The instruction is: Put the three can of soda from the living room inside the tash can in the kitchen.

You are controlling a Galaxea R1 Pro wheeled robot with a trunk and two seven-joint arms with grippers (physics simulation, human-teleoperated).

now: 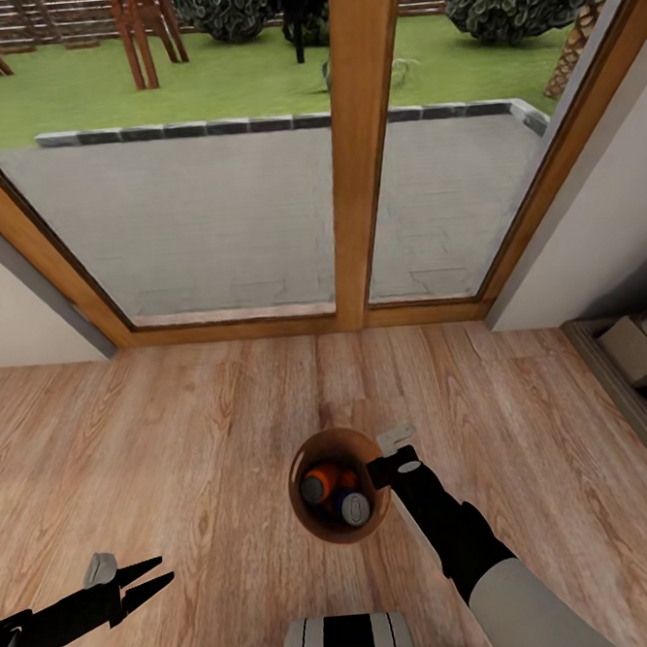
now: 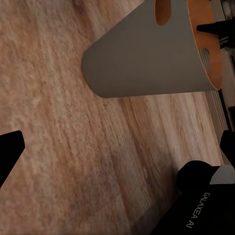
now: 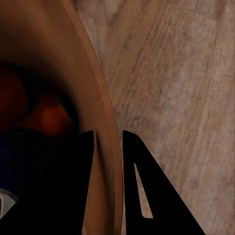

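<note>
The trash can (image 1: 321,533) stands on the wood floor (image 1: 178,452) in the lower middle of the head view, seen from above so that its glossy copper-brown inside shows. Inside it lie cans of soda: one orange can (image 1: 321,479) with a grey end toward the upper left of the opening, and a second can (image 1: 354,507) with its grey end up toward the lower right. Dark shadow lies between them, and I cannot tell how many cans are in there in all. In the left wrist view the trash can (image 2: 147,54) shows its pale grey outer wall, tapering toward the base, with a cut-out handle hole near the rim.

The right end effector (image 1: 382,471) sits at the right side of the rim in the head view. In the right wrist view the right end effector (image 3: 108,147) has its two dark fingers (image 3: 142,186) set narrowly, one on each side of the thin rim of the bin (image 3: 105,122), one inside and one outside. Blurred orange shapes (image 3: 46,115) show within the bin there.

The left end effector (image 1: 157,577) is at the lower left of the head view, well apart from the trash can, low over the floor, its two pointed fingers spread with nothing between them.

Beyond the floor, in the upper half of the head view, a wood-framed glass door (image 1: 363,145) looks out on a grey paved patio (image 1: 208,216) and a lawn (image 1: 246,77). At the right edge stands a low shelf (image 1: 638,357) with pale items.
</note>
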